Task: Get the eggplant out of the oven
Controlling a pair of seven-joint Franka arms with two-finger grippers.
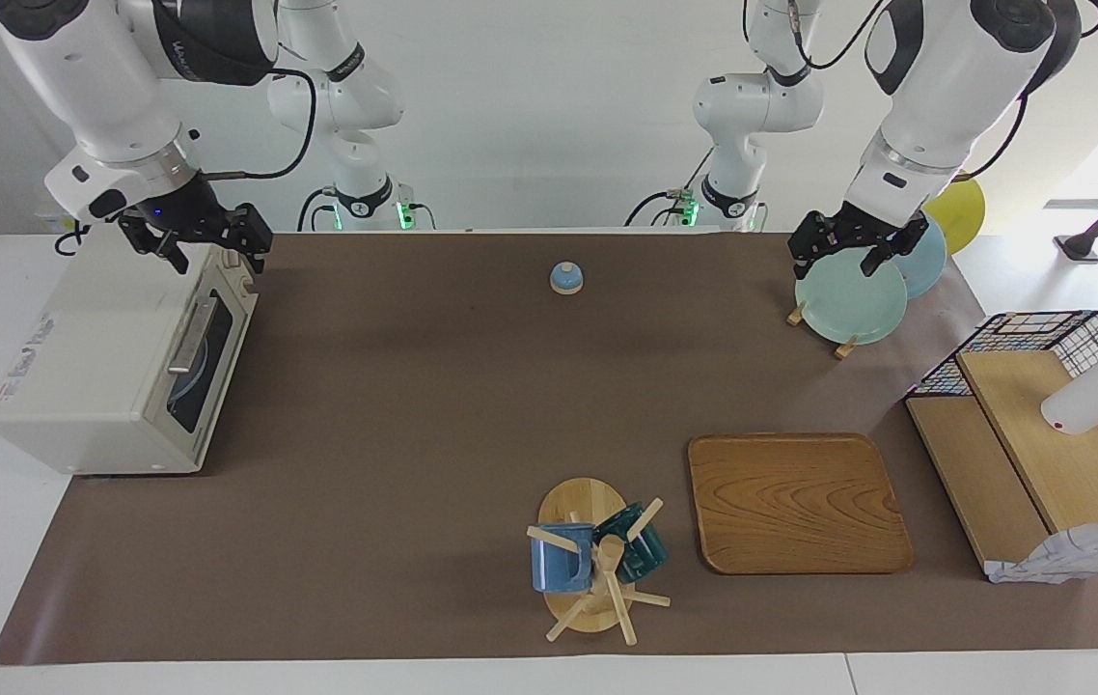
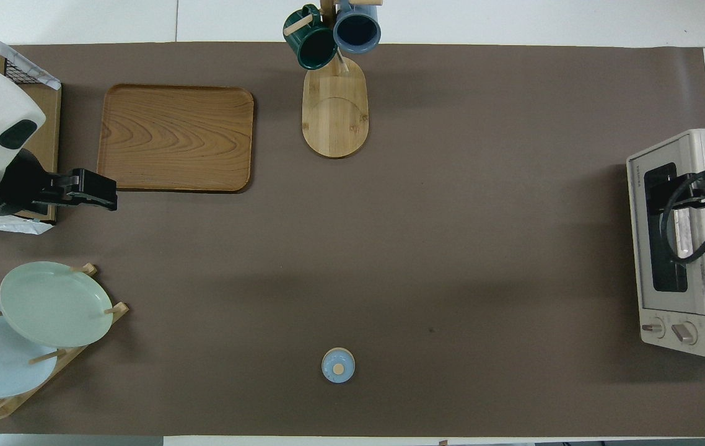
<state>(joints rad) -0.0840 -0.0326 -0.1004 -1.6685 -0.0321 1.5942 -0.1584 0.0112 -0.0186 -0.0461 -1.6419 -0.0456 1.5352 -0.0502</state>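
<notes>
A: Two tools, both empty. The right tool (image 1: 206, 241) hangs over the oven's (image 1: 105, 386) top, jaws spread wide; the left tool (image 1: 848, 249) waits spread wide near the plate rack (image 1: 848, 299) at the opposite end of the worktop (image 1: 414, 434).

B: And the eggplant?

A: Not visible. The oven stands at the right arm's edge with its door (image 1: 202, 362) shut; only a pale shape shows through the glass.

B: Handling?

A: Judged light, glossy and slippery, slightly yielding. Grip across mid-body, not the stem.

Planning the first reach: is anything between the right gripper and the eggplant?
Yes: the oven door is closed. The eggplant isn't visible through its dark glass. The open right gripper hangs over the oven's top.
</notes>
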